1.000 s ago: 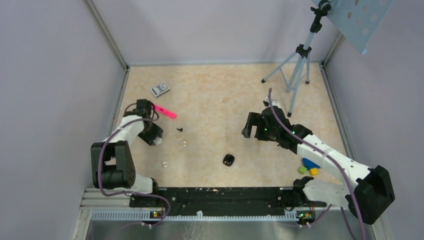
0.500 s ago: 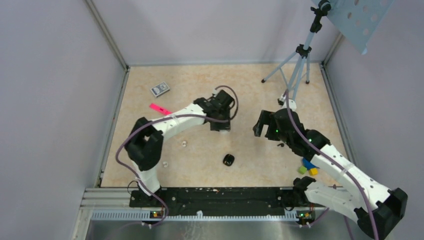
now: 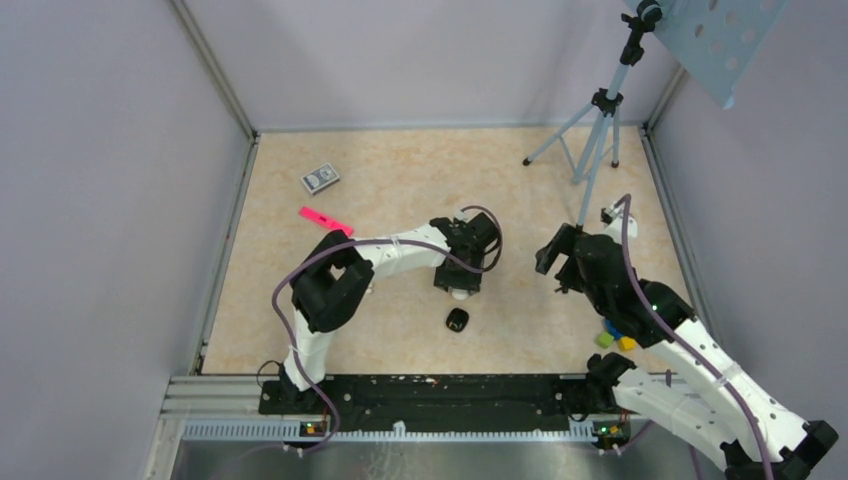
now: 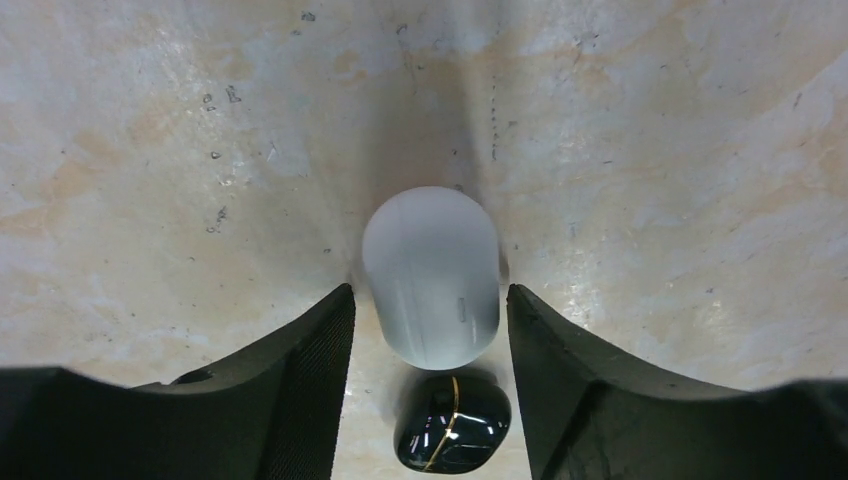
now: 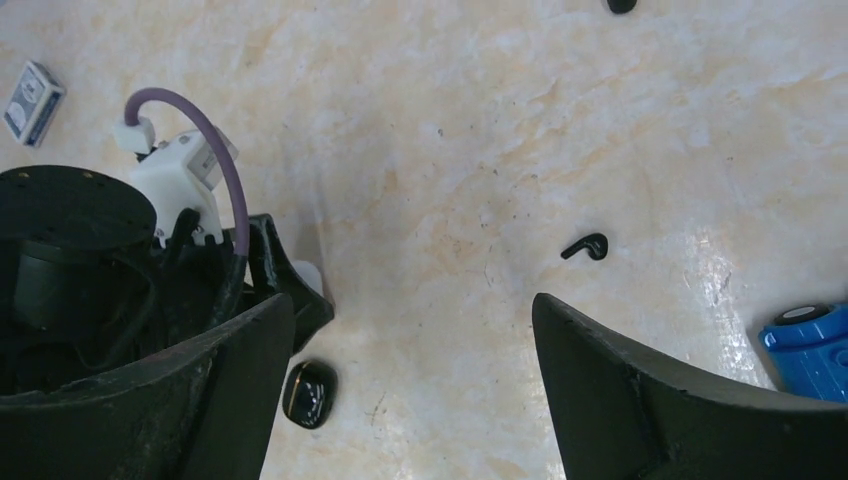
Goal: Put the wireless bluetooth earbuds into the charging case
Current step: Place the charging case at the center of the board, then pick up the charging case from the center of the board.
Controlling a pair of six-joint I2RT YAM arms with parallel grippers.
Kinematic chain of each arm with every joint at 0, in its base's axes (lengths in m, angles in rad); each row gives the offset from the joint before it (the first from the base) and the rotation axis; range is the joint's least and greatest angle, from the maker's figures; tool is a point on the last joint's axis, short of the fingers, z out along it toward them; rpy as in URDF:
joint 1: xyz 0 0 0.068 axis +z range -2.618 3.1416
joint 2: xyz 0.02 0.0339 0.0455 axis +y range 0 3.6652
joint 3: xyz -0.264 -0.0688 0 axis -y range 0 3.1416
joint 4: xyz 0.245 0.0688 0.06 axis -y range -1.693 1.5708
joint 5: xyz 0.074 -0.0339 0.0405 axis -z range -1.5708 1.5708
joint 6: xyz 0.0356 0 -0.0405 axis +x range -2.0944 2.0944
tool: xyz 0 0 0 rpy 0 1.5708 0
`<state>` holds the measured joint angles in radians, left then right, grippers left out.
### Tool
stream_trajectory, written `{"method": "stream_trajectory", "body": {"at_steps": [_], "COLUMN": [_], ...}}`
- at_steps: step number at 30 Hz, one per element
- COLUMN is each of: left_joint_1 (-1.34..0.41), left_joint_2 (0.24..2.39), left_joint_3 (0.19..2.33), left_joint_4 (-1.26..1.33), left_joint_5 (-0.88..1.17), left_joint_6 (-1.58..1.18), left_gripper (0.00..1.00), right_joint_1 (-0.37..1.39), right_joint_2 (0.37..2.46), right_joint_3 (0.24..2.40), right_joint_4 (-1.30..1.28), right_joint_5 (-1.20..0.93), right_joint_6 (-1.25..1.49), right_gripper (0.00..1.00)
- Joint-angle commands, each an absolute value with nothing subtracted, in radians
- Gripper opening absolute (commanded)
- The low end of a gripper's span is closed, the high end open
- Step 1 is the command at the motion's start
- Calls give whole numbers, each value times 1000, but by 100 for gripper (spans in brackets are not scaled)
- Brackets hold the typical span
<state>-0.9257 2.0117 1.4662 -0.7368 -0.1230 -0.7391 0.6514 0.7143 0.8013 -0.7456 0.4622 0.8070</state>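
your table (image 3: 420,170) is a beige marbled slab boxed in by pale walls, with a tripod (image 3: 592,140) standing at the far right. your left arm (image 3: 395,252) reaches out across the middle. your right arm (image 3: 660,315) comes in from the right, and the right claw (image 3: 556,262) is spread wide over the table, holding nothing.

the left claw (image 4: 432,295) is narrow and points down at the charging case (image 4: 430,250), which is mid-table between its fingers (image 4: 300,380). the case is a smooth white oval pebble, matte-looking, with a faint seam line and a tiny mark near one side. in the left wrist view a thin sliver of table shows on either side of it, so the pads look just off it rather than clamped. from the top view the case is mostly tucked under the claw, with only a white edge peeking out.

just beside the case on the near side there's a glossy black pebble-shaped thing (image 4: 452,437) with a thin gold line, just above the bottom edge of the left wrist view. in the right wrist view a small black hook-shaped bit (image 5: 585,246) lies on the table, and a blue thing (image 5: 810,348) is cut by the right edge.

the earbuds: one is the small black hook-shaped bit in the right wrist view.
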Motion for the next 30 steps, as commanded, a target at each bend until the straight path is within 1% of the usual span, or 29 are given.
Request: {"method": "stream_trajectory", "body": {"at_steps": [1, 3, 4, 6, 8, 11, 14, 17, 20, 24, 27, 30], "left_joint_1": [-925, -925, -925, -925, -920, -888, -794, -671, -568, -527, -526, -526], "left_joint_2": [1977, 1961, 1947, 1907, 1856, 1760, 1647, 1515, 1402, 1373, 1401, 1435], "left_joint_3": [1450, 1448, 1445, 1443, 1448, 1429, 1371, 1257, 1137, 1085, 1063, 1036], "left_joint_4": [-720, -716, -712, -706, -715, -712, -705, -647, -566, -567, -545, -529], "left_joint_5": [-125, -126, -127, -132, -145, -128, -66, 9, 64, 96, 186, 233], "left_joint_6": [-753, -759, -760, -759, -751, -721, -701, -703, -709, -687, -646, -659], "left_gripper": [70, 79, 82, 86, 88, 90, 90, 89, 89, 89, 89, 88], "right_joint_1": [649, 649, 649, 649, 649, 649, 649, 653, 696, 759, 770, 767], "right_joint_2": [671, 679, 687, 704, 726, 760, 800, 842, 923, 1104, 1217, 1277], "right_joint_3": [786, 784, 785, 786, 784, 774, 749, 698, 687, 752, 774, 760], "right_joint_4": [-714, -716, -716, -716, -708, -682, -629, -512, -430, -393, -337, -266], "right_joint_5": [537, 536, 532, 520, 499, 444, 361, 242, 189, 166, 120, 115], "right_joint_6": [845, 852, 852, 856, 852, 836, 820, 816, 828, 848, 872, 886], "right_gripper": [86, 87, 87, 87, 87, 86, 86, 84, 82, 82, 84, 82]}}
